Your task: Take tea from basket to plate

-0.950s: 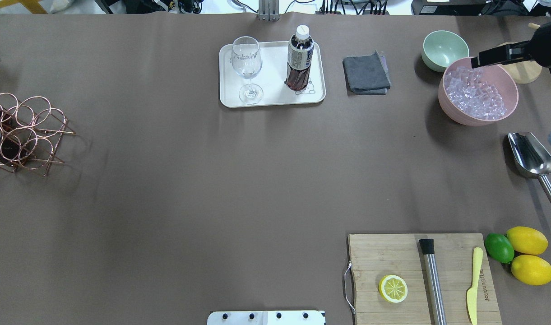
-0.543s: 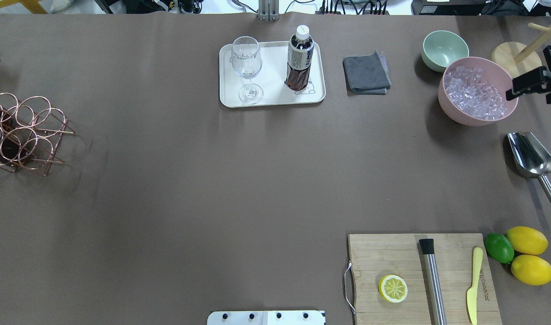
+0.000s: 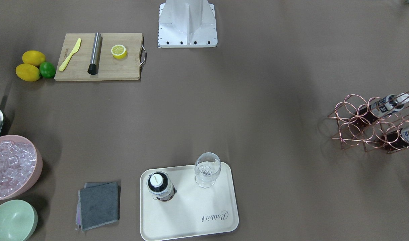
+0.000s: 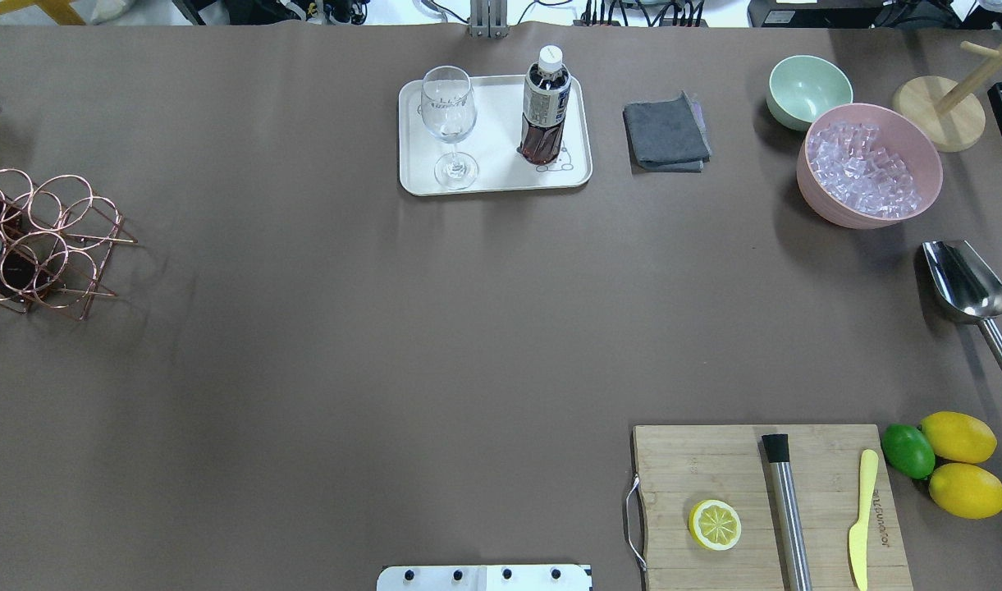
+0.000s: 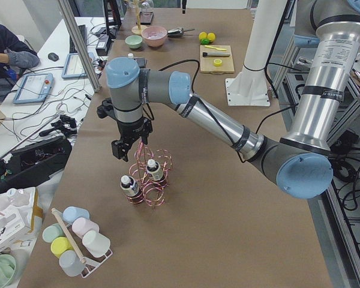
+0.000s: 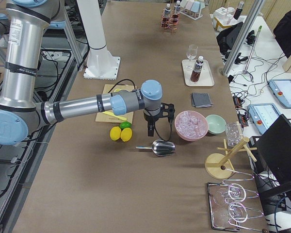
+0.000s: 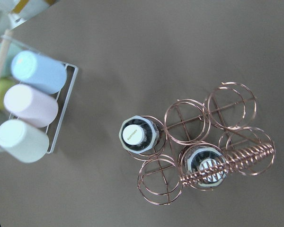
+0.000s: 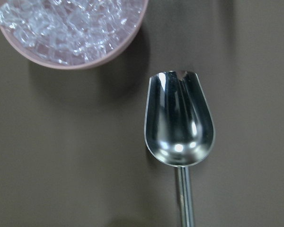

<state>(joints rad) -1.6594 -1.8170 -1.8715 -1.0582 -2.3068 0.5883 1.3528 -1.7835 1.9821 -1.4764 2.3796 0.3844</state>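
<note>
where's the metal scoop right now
In the overhead view, the metal scoop lies at the view's right edge, on the robot's right side, between the pink ice bowl and the lemons, touching neither.

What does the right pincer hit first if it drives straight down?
Probably the scoop: the right pincer hangs above it, pointing down. Depth is unclear, so it may just miss.
</note>
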